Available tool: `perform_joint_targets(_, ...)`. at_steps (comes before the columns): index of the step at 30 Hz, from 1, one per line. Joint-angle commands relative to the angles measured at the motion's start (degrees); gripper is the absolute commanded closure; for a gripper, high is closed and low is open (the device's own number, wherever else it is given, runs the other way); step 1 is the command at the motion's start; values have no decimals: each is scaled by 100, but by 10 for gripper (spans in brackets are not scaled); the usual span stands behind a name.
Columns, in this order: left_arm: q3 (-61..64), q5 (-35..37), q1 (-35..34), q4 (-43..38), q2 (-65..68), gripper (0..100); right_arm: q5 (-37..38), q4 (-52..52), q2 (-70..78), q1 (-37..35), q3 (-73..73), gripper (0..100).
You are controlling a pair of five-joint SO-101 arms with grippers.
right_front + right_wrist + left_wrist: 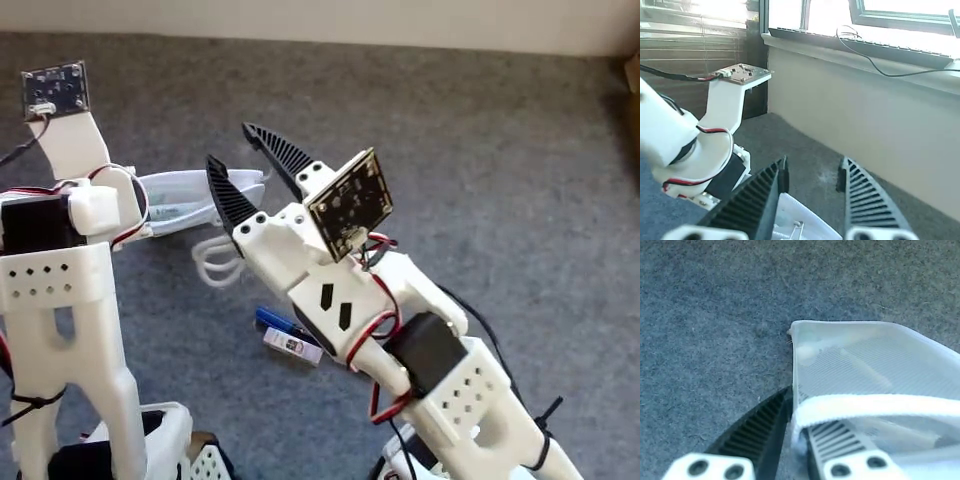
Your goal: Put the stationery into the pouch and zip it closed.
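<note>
Left gripper point(796, 415) clamped on the edge of the pouch point(870, 365), apparently to steady it; right gripper point(230, 148), wide open and empty, above it; stationery point(290, 336) lies nearer, on the carpet point(500, 150).

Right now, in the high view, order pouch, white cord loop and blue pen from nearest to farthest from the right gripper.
1. pouch, beside the right gripper.
2. white cord loop, just past the pouch.
3. blue pen, beside the arm's body.

The pouch point(875, 365) is thin white see-through mesh cloth, the carpet point(715, 340) is grey and fuzzy, and the right gripper point(813, 165) has matt black plastic fingers point(755, 200) with ridges.
</note>
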Motion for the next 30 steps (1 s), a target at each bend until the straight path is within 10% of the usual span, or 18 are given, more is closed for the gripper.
perform_joint_targets(1,92,53,-119,-44,110,991,-62,585,-154,48,-620,847)
perform_joint_targets(17,92,70,-857,-88,110,991,-62,3327,-198,75,-154,850)
perform_joint_targets(30,110,70,-857,-79,110,993,18,2853,-163,-295,2167,850)
